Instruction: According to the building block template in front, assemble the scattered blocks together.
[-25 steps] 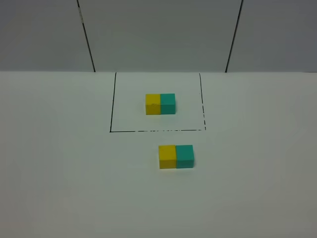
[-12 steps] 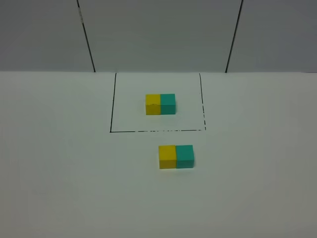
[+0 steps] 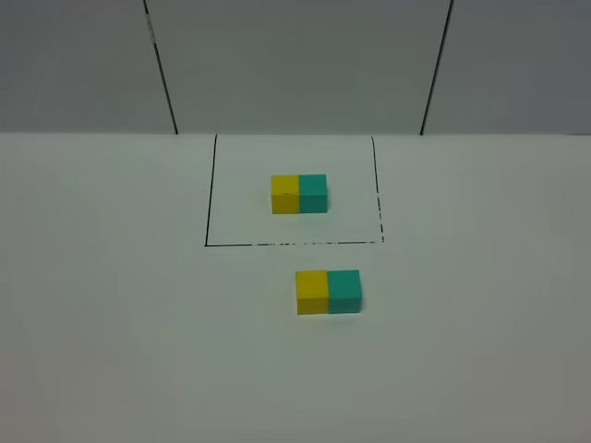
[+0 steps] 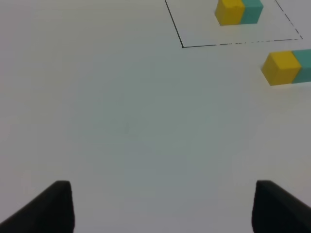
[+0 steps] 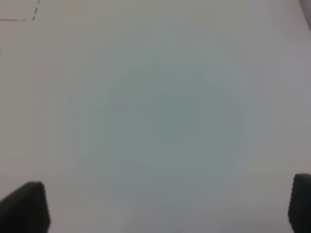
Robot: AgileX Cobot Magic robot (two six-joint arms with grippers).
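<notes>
The template, a yellow cube (image 3: 284, 195) joined to a teal cube (image 3: 313, 193), sits inside a thin black drawn rectangle (image 3: 209, 244) at the back. Nearer the front, the unframed yellow block (image 3: 312, 292) and teal block (image 3: 344, 291) stand side by side, touching, yellow left and teal right. Neither arm shows in the high view. The left wrist view shows the template pair (image 4: 238, 11), the yellow block (image 4: 282, 68) and my left gripper (image 4: 163, 206), open and empty, far from them. My right gripper (image 5: 167, 206) is open and empty over bare table.
The white table (image 3: 120, 323) fills the scene. A grey panelled wall (image 3: 295, 65) with dark seams stands behind its far edge. A corner of the drawn rectangle (image 5: 34, 17) shows in the right wrist view.
</notes>
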